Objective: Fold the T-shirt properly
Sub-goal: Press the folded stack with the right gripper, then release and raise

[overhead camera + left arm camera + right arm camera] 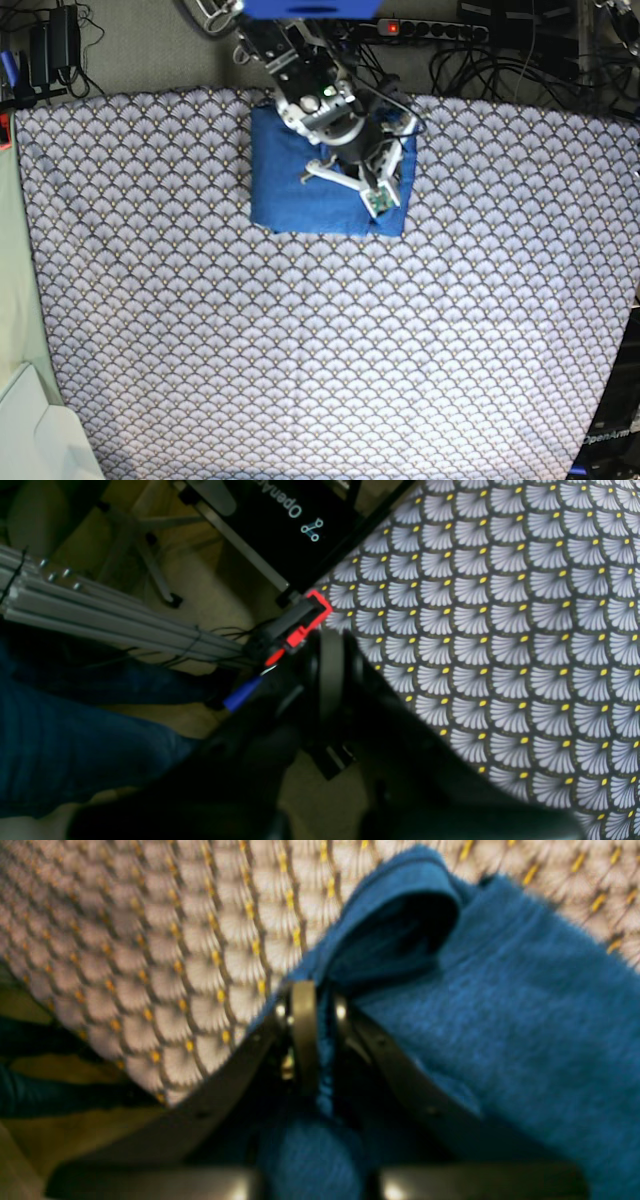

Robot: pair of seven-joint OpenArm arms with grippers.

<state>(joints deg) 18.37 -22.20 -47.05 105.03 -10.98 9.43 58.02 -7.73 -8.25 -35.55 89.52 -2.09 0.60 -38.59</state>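
The blue T-shirt (300, 190) lies folded into a compact rectangle at the far middle of the scallop-patterned table cover (320, 340). My right gripper (383, 196) is over the shirt's right edge. In the right wrist view the right gripper (321, 1010) is shut on a fold of the blue T-shirt (500, 1015), with fabric pinched between the pads (303, 1030). My left gripper (337, 652) is out of the base view. In its wrist view it hangs dark over the table's corner, jaws together and holding nothing.
A red and black clamp (306, 621) grips the table corner beside the left gripper. Aluminium profiles (100, 615) and a black OpenArm stand (285, 515) are below the table edge. A power strip and cables (480, 30) run behind the table.
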